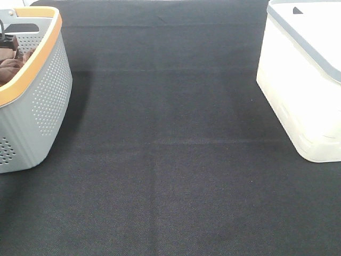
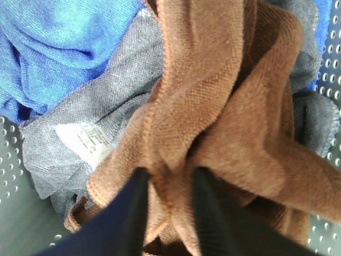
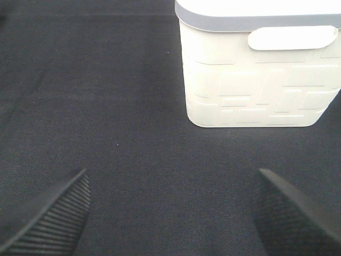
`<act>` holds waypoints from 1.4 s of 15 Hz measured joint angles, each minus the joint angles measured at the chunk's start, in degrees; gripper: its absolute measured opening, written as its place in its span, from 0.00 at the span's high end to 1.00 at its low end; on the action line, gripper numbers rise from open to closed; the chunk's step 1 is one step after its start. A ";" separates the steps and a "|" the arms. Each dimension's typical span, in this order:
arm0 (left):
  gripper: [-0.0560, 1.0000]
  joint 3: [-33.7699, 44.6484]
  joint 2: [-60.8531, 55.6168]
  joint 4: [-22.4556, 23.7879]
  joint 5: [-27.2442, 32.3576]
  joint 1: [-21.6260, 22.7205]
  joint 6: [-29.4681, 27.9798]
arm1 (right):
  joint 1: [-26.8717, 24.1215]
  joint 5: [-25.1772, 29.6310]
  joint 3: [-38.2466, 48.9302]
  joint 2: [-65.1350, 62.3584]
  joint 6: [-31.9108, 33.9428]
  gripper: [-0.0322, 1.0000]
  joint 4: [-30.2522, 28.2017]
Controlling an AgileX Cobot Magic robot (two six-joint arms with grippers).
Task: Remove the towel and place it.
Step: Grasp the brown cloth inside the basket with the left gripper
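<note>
I am straddling a fold of the towel (image 2: 213, 80) with my left pincer (image 2: 169, 173), and I cannot tell if it is biting. The towel is lying bunched in the basket (image 2: 10, 160) over a grey cloth (image 2: 106, 101). A shallow hold is risking a slip, or dragging that cloth along

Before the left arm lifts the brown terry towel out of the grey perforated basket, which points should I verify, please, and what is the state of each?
1. Fold of the brown terry towel lies between the left gripper's fingers: ok.
2. Grip firmly closed on that fold: cannot tell.
3. Towel free of the grey knit cloth beneath it: cannot tell; they overlap.
4. Right gripper open, above the black mat: ok.
5. White plastic bin standing on the mat: ok.
</note>
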 joint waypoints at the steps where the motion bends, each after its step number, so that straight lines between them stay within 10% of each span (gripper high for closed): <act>1: 0.77 0.00 0.00 0.17 0.00 0.00 0.00 | 0.00 0.00 0.00 0.00 0.00 0.21 0.00; 3: 0.90 0.00 0.00 0.40 0.00 0.00 0.00 | 0.00 0.00 0.00 0.00 0.00 0.21 0.00; 13: 0.94 0.00 -1.83 2.12 0.00 0.00 0.74 | 0.00 0.00 0.00 0.00 0.00 0.21 0.00; 17: 0.51 0.00 -1.83 2.12 0.00 0.00 -0.23 | 0.00 0.00 0.00 0.00 0.00 0.21 0.00; 21: 0.43 2.46 -3.04 -0.34 0.00 0.00 2.06 | 0.00 0.00 0.00 0.00 0.00 0.21 0.00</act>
